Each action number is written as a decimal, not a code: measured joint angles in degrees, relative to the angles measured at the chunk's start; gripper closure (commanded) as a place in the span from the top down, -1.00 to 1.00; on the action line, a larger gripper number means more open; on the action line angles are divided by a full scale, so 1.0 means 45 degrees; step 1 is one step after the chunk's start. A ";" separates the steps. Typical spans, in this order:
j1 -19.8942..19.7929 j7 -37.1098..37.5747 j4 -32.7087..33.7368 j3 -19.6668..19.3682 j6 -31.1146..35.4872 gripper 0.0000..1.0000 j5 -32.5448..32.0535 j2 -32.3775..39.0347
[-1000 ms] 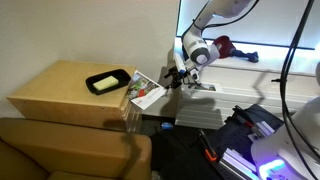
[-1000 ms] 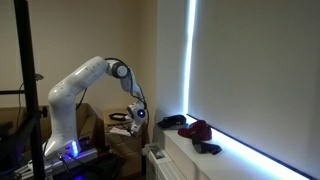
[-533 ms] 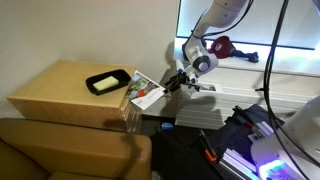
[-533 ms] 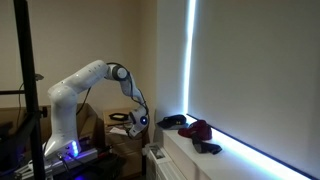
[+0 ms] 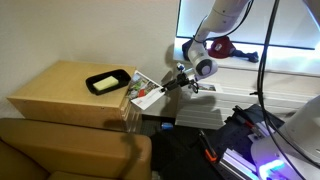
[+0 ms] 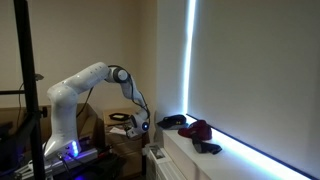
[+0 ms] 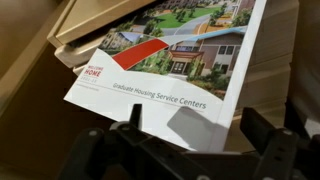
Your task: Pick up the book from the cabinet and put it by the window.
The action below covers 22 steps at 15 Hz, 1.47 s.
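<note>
The book (image 5: pixel 147 91) is a thin white booklet with red and coloured pictures. It sticks out from the right side of the light tan cabinet (image 5: pixel 55 90), below its top. My gripper (image 5: pixel 173 82) is right beside the book's outer corner. In the wrist view the book (image 7: pixel 170 70) fills the middle, and its near corner lies between my gripper's (image 7: pixel 200 128) spread fingers (image 7: pixel 135 118). The jaws are open and hold nothing. The window (image 5: pixel 250 20) with its white ledge (image 5: pixel 255 65) is behind the arm. The window also shows in an exterior view (image 6: pixel 250 70).
A black tray (image 5: pixel 107 81) with yellow-green contents sits on the cabinet left of the book. Red and dark things (image 5: pixel 228 46) lie on the window ledge, also seen in an exterior view (image 6: pixel 195 130). A tan sofa back (image 5: pixel 70 150) is in front of the cabinet.
My gripper has moved a little lower and closer to the book's outer corner. The book has not moved.
</note>
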 measured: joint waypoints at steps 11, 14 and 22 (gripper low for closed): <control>-0.0020 0.2593 0.1222 -0.0354 -0.1986 0.47 0.0457 0.1845; 0.0123 0.2473 0.1256 -0.0266 -0.2191 0.04 0.0976 0.1773; 0.0521 0.2419 0.1324 -0.0235 -0.2353 -0.97 0.1474 0.1522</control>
